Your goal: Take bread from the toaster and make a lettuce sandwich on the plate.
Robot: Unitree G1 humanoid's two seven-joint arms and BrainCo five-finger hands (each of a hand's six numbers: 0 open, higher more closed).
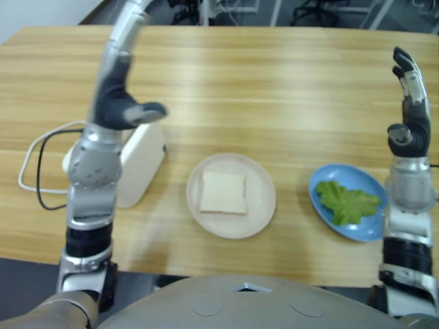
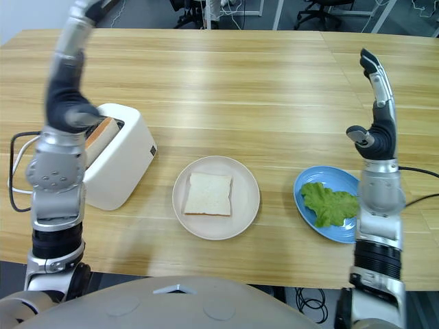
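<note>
Plate [image 2: 243, 216] carries one bread slice [image 2: 208, 194]. Left hand [image 2: 68, 103]: fingers spread, clear of a second slice [image 2: 103, 131] in the toaster [image 2: 127, 161]. Right hand [image 2: 377, 116]: fingers released, upright; lettuce [image 2: 329, 204] lies wrist-side, apart.

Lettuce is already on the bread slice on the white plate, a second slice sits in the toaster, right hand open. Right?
No. The lettuce lies on the blue plate, apart from the bread slice on the white plate; the right eye view shows it. A second slice sits in the toaster, and the right hand is open.
</note>
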